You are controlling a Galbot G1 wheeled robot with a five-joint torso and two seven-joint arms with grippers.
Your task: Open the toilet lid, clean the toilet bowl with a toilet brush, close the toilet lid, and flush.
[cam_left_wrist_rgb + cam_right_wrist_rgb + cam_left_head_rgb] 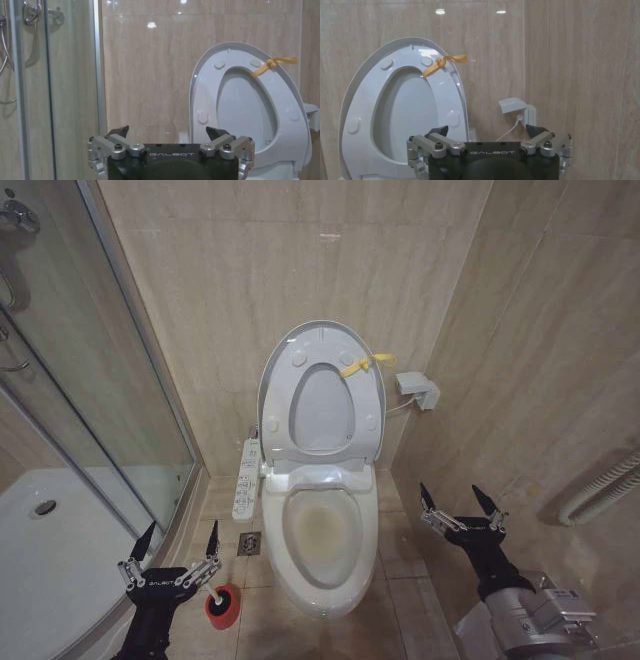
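White toilet lid (322, 395) was up, both the left gripper (172, 552) and right gripper (461, 507) gaped empty; toilet brush (212, 588) sat low, so a grab could tip its red holder (223, 606).

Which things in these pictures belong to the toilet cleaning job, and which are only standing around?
For the job:
toilet lid, raised
toilet bowl, stained inside
toilet brush in its red holder
left gripper, open, above the brush
right gripper, open, right of the bowl

Just around:
shower glass
floor drain
wall box
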